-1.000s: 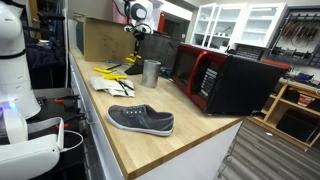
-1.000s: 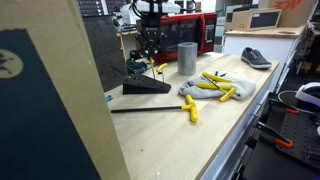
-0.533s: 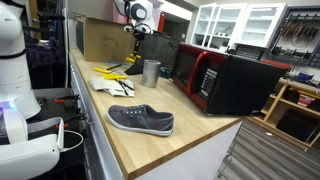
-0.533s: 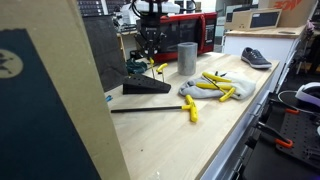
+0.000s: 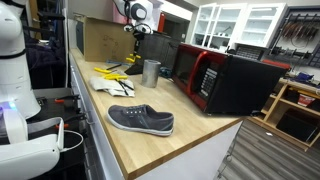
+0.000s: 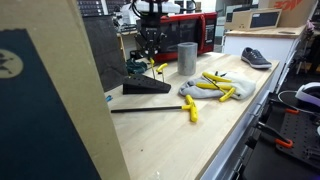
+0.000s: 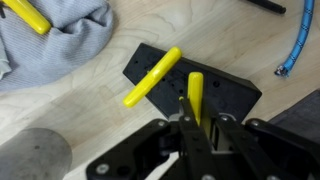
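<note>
In the wrist view the gripper [image 7: 197, 135] sits closest, its jaws drawn narrow around the near end of a yellow-handled tool [image 7: 195, 95]. One finger [image 7: 186, 128] presses each side of the handle, so the gripper is clamped on it. The tool stands in a black holder [image 7: 228, 92] on the wooden bench [image 7: 200, 30]. A second yellow handle [image 7: 152, 77] lies slanted across the holder's left part, apart from the fingers. Beyond it is a grey cloth [image 7: 60, 40], and the rim of a metal cup [image 7: 35, 160] shows at lower left. In an exterior view the gripper [image 6: 149, 55] hangs just above the holder [image 6: 146, 87], beside the cup [image 6: 186, 58].
</note>
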You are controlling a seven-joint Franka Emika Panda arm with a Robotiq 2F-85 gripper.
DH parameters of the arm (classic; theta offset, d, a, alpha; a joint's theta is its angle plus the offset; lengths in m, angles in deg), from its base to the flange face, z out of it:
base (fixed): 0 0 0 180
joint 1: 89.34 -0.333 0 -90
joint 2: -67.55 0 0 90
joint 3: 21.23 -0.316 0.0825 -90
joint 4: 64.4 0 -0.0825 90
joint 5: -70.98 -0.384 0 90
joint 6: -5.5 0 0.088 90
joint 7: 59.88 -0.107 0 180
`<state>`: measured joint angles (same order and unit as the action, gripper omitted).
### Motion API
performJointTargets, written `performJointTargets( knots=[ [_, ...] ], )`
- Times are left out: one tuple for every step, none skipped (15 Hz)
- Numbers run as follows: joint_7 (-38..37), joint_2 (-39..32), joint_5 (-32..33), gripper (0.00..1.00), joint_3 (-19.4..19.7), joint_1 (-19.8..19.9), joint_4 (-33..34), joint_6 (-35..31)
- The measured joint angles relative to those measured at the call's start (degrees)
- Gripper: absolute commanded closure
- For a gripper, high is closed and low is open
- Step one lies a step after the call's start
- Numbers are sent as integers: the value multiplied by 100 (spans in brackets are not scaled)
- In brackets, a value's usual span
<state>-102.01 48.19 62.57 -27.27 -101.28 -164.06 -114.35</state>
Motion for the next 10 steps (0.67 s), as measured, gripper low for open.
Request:
performJointTargets(
  knots=[
    [0,0,0,96,0,0,1,13],
    [0,0,0,96,-1,-1,1,26],
    [0,0,0,96,-1,-2,2,35],
    [0,0,0,96,-1,-4,2,44],
    [0,0,0,96,-1,-4,2,48],
    [0,0,0,96,-1,-4,3,51],
    [0,0,2,96,-1,-4,3,51],
    [0,0,2,96,-1,-5,3,51],
    [0,0,4,96,-1,-5,3,51],
    [0,0,6,96,-1,-5,3,51]
  ],
)
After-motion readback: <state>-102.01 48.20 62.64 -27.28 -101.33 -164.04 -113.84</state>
